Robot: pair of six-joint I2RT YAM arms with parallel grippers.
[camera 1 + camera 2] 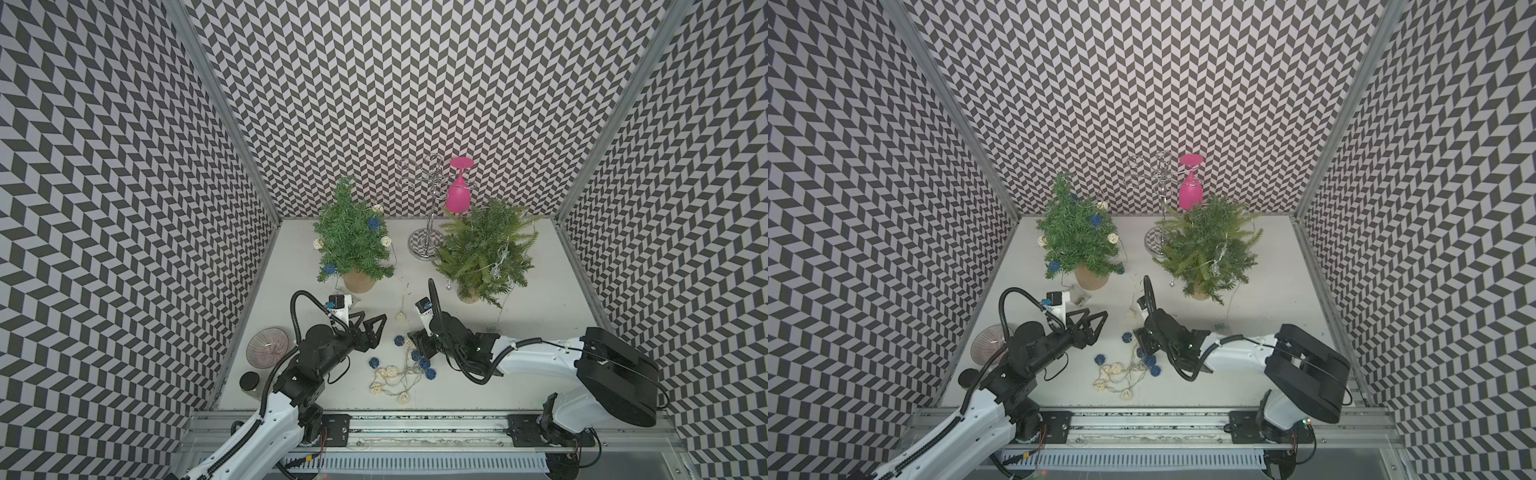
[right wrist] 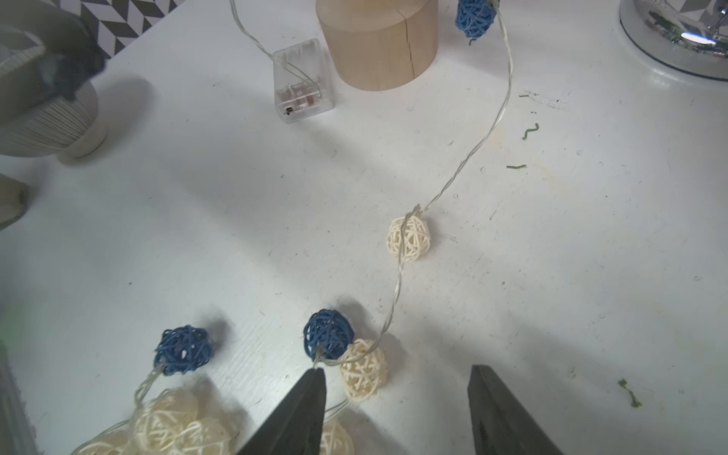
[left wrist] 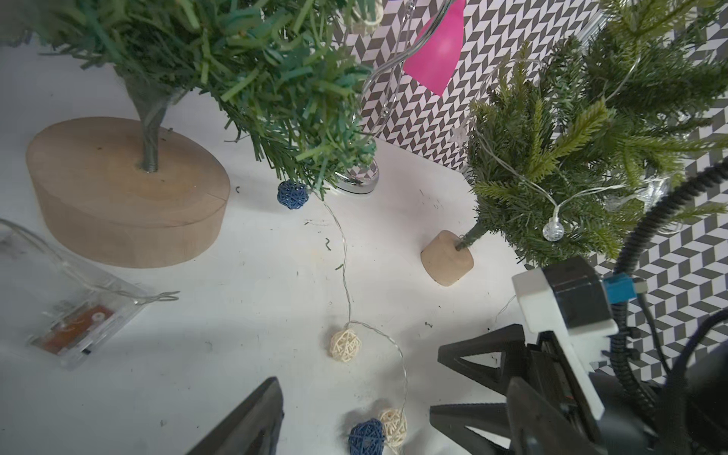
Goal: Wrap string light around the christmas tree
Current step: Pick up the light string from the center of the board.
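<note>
My right gripper (image 2: pixel 398 370) sits spread over the string light (image 2: pixel 409 238), a cream ball (image 2: pixel 364 372) just inside one jaw; left gripper (image 1: pixel 373 314) spread too, empty.

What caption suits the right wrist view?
Open right gripper poised over the string light, which trails toward the wooden base.

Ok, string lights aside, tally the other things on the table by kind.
Green artificial Christmas trees on wooden bases: 2
Chrome wire glass rack: 1
Pink wine glass hung upside down: 1
Ribbed round bowl: 1
Small black-lidded jar: 1
Total: 6
</note>
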